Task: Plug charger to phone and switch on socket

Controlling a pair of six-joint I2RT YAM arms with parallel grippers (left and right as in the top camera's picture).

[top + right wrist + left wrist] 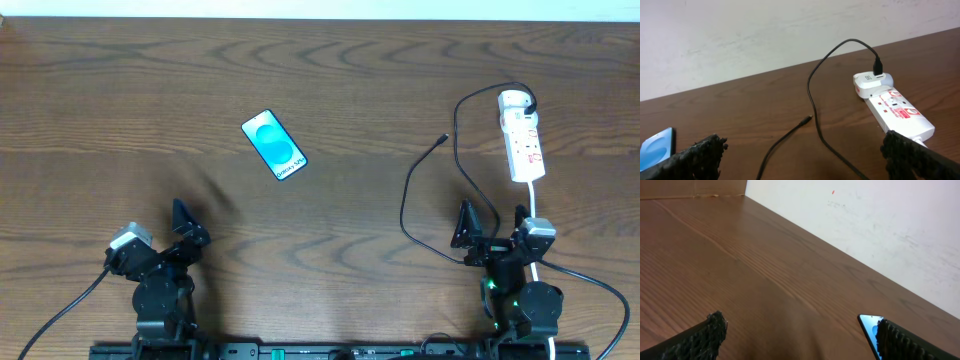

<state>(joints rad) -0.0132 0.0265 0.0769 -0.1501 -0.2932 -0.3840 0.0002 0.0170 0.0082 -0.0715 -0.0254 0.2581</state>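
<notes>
The phone (273, 145), with a cyan screen and black rim, lies tilted left of the table's centre. Its corner shows in the left wrist view (869, 326) and its edge in the right wrist view (655, 149). The white socket (524, 143) lies at the far right (900, 112), with the white adapter (514, 100) plugged into its far end (872, 82). The charger's black cable (405, 200) loops on the table. Its plug tip (444, 139) lies free (805, 120). My left gripper (190, 227) is open and empty (800, 347), near the phone. My right gripper (492, 228) is open and empty (805, 160), above the cable loop.
The socket's white cord (535, 205) runs toward the right arm's base. A pale wall (765, 30) stands behind the table's far edge. Bare brown wood (360, 100) lies between phone and cable.
</notes>
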